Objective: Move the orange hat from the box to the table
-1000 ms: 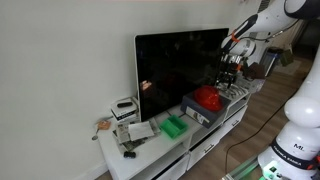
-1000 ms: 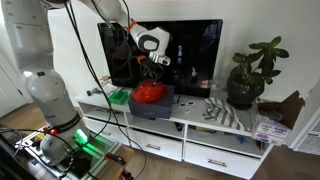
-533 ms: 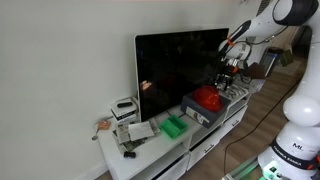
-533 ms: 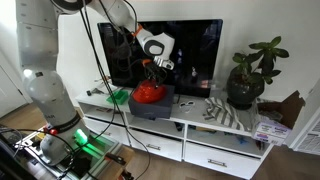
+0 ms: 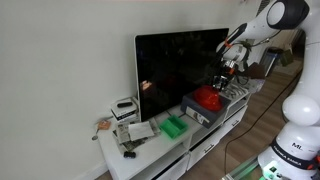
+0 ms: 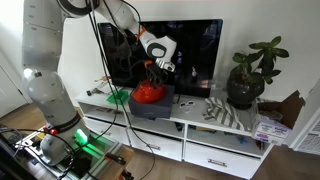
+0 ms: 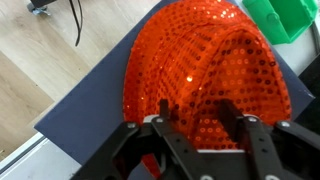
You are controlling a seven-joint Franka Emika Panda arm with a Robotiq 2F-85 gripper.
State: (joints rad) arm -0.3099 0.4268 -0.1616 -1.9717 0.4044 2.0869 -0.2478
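The orange hat [image 7: 205, 60] is a sequined red-orange dome lying on the dark grey box [image 7: 85, 110]. It shows in both exterior views [image 5: 207, 97] [image 6: 148, 94], on the box [image 5: 198, 112] [image 6: 152, 109], which rests on the long white table [image 5: 150, 152] [image 6: 205, 122]. My gripper [image 7: 197, 115] is open, its two fingers spread just above the hat's near side, close to its surface. In the exterior views the gripper [image 5: 227, 76] [image 6: 152, 72] hangs directly over the hat.
A large black TV [image 5: 180, 65] stands right behind the box. A green tray [image 5: 175, 126] [image 7: 287, 22] lies beside the box, with a small white device [image 5: 125, 107] further along. A potted plant [image 6: 250, 72] and a striped cloth [image 6: 228, 112] are at the table's other end.
The arm has shifted slightly and the gripper has come down a little closer over the hat. The hat and box have not moved.
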